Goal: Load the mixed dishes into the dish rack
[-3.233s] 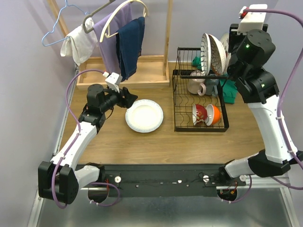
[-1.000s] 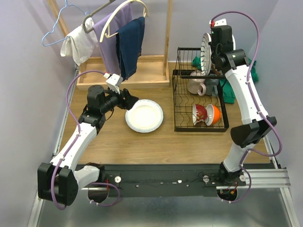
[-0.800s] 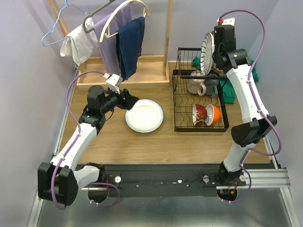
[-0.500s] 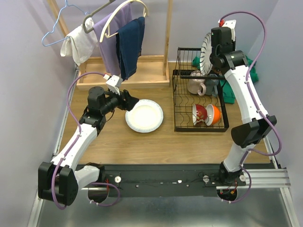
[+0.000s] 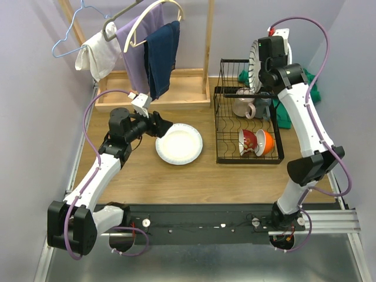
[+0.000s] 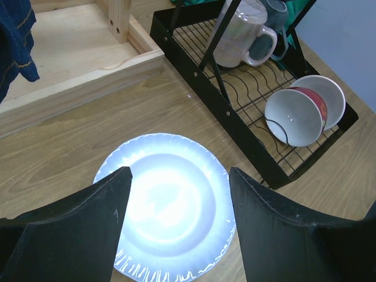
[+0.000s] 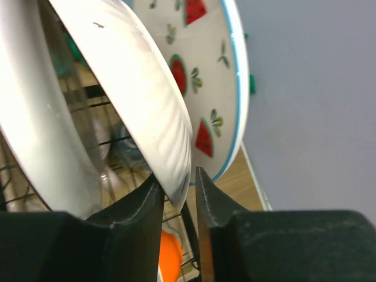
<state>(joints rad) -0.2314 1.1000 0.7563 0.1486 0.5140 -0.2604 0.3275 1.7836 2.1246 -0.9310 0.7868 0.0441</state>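
A white plate (image 5: 179,143) with a ribbed rim lies flat on the table; it also shows in the left wrist view (image 6: 167,205). My left gripper (image 5: 162,126) is open, well above the plate's upper left edge, its jaws spread wide over it (image 6: 178,173). The black wire dish rack (image 5: 218,126) holds a pale mug (image 5: 242,107), a red bowl (image 5: 248,141) and an orange bowl (image 5: 266,142). Three plates stand on edge on its upper tier, the striped one (image 5: 253,59) at the left. My right gripper (image 7: 176,179) is shut on the rim of the middle white plate (image 7: 147,100), next to the fruit plate (image 7: 214,88).
A wooden clothes stand (image 5: 176,88) with hangers and hanging clothes (image 5: 147,53) fills the back left. A green cloth (image 5: 286,116) lies behind the rack. The rack's corner (image 6: 235,120) is just right of the flat plate. The walls are close on both sides.
My right arm came down from high up to the standing plates. My left arm and the flat plate have not moved.
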